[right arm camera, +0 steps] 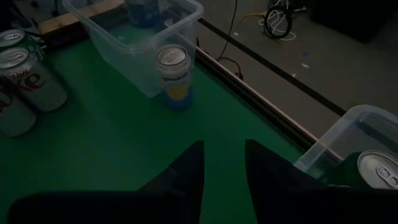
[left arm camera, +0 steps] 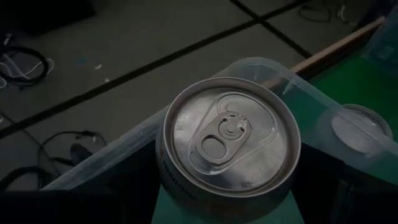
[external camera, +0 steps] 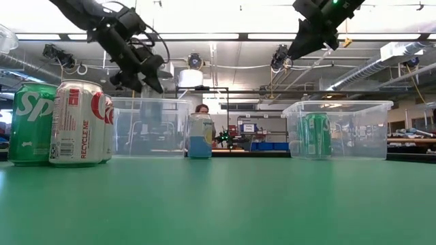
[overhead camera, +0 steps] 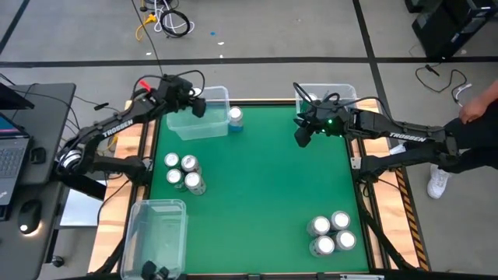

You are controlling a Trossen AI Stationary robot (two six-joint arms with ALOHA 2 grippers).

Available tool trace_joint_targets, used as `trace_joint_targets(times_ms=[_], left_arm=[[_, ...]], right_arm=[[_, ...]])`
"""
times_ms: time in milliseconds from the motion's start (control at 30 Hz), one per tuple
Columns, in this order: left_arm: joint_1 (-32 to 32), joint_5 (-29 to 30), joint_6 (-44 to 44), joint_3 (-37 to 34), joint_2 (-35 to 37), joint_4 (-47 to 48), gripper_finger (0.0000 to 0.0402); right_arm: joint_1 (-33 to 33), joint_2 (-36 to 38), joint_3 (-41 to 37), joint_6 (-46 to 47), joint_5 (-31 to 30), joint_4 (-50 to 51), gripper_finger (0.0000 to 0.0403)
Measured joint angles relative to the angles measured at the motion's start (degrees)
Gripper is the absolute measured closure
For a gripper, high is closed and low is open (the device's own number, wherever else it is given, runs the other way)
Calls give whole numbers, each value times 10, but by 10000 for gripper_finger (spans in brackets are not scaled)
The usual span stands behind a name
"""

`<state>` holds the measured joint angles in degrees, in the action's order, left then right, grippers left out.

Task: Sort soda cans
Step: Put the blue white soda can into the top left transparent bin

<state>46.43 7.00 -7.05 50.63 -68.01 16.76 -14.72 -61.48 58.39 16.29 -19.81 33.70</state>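
Observation:
My left gripper [overhead camera: 198,105] hangs over the far-left clear bin [overhead camera: 187,126], shut on a silver-topped soda can [left arm camera: 227,140] with pale sides. Another can [overhead camera: 235,117] with blue and yellow sides stands upright on the green table just right of that bin. My right gripper [right arm camera: 222,165] hovers open near the far-right clear bin [overhead camera: 344,92] with nothing between its fingers. A green can [external camera: 317,136] stands in that bin. Several cans [overhead camera: 183,173] stand grouped at the table's left. A second group [overhead camera: 331,233] stands near right. My left gripper has the can between its two fingers, which show only as dark shapes on either side of the can's wall [left arm camera: 168,180] below the top rim. The can is upright, top up, lifted clear above the bin's rim [left arm camera: 261,63].
A third clear bin [overhead camera: 156,229] sits at the near left corner with nothing inside. Wooden table edges [overhead camera: 140,140] flank the green mat. The middle of the mat [overhead camera: 264,187] is bare. A person's arm and shoe [overhead camera: 467,117] show beyond the table's right side.

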Motion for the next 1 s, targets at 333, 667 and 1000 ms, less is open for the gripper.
trace_joint_targets(times_ms=[333, 667, 1000], left_arm=[[-45, -2, 0, -19, -22, -72, 112], [-27, -59, 168, 132, -37, 101, 112], [18, -219, 180, 179, -103, 113, 112]], right_arm=[[0, -8, 0, -18, 0, -28, 300], [0, -8, 0, -30, 0, -30, 300], [0, -8, 0, -41, 0, -32, 300]])
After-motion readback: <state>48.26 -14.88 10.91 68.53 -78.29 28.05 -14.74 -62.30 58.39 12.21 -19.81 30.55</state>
